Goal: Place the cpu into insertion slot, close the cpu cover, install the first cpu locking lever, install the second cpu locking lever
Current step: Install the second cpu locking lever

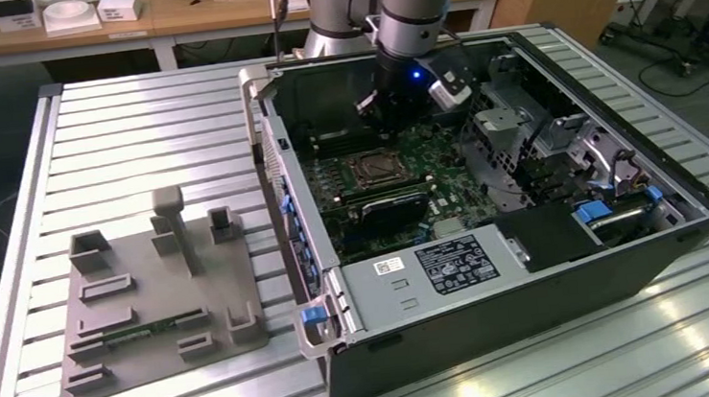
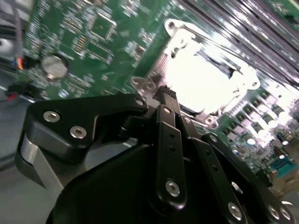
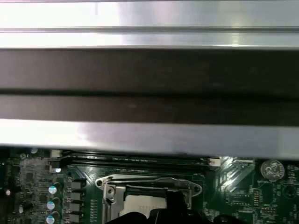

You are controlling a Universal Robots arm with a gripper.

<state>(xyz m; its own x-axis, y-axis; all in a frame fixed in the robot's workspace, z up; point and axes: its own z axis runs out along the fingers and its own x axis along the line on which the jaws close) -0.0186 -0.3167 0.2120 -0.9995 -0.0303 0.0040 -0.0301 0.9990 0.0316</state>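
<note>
progress looks well on, judging by the socket: in the second wrist view the square cpu socket with its silver metal rim (image 2: 205, 79) sits on the green circuit board (image 2: 93, 42), and its middle is a bright, washed-out patch, so the small silvery-grey square cpu (image 2: 198, 79) seems seated there, though glare hides its surface. the thin silver metal cover frame (image 3: 148, 184) appears to lie flat over the chip in the first wrist view, which would mean the cover is closed. whether either locking lever is latched cannot be told from these pictures.

the black gripper (image 2: 163, 93) has its fingers drawn together to a narrow tip, holding nothing visible, and that tip sits at the socket's corner, just beside a small silver tab on the rim (contact cannot be confirmed). in the exterior view the arm's gripper (image 1: 379, 110) reaches down into the open black computer case (image 1: 504, 291), which stands on the ribbed metal surface (image 1: 130, 131) beside a grey moulded fixture tray (image 1: 145, 303).

white labels sit on the case's metal parts, but their print is too small to make out.
</note>
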